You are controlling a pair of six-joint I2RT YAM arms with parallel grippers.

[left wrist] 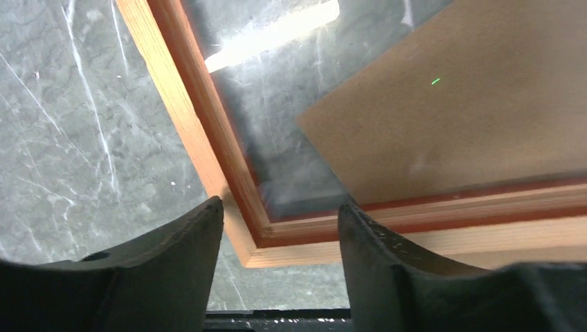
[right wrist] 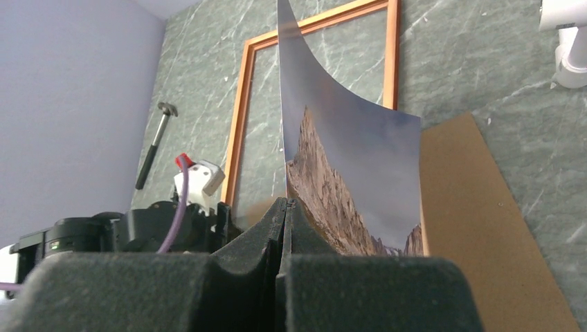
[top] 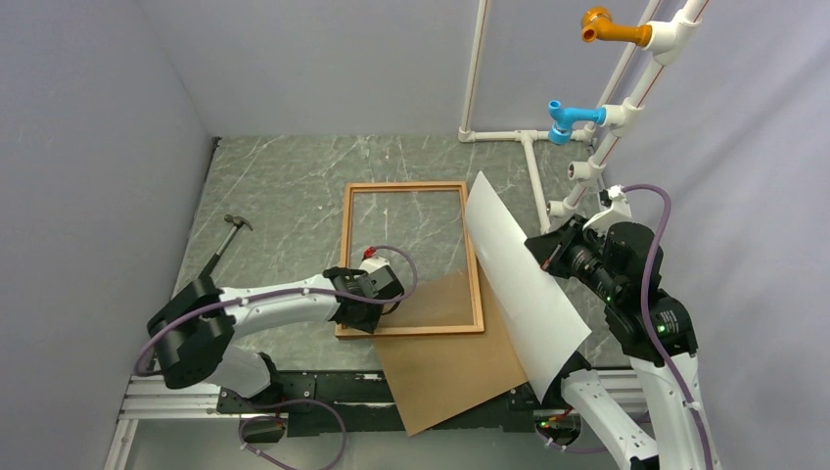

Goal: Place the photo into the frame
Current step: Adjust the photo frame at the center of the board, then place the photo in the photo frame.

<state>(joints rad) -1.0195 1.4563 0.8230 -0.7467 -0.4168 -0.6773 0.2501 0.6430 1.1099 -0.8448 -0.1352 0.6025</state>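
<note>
The frame [top: 411,187], thin reddish-brown wood, lies flat mid-table. My left gripper [top: 360,315] hovers at its near-left corner. In the left wrist view that gripper [left wrist: 280,207] is open, its fingers either side of the frame [left wrist: 208,131] corner. The photo [top: 519,284] stands tilted to the right of the frame, its white back towards the top camera. My right gripper [top: 544,251] is shut on its edge. In the right wrist view the photo [right wrist: 353,166] shows a rocky peak and curves up from the shut right gripper [right wrist: 287,204]. The frame [right wrist: 242,117] lies beyond it.
A brown backing board [top: 450,362] lies partly under the frame's near-right corner and overhangs the near table edge. A hammer [top: 225,240] rests at the left. A white pipe rack [top: 533,147] with blue and orange fittings stands at the back right.
</note>
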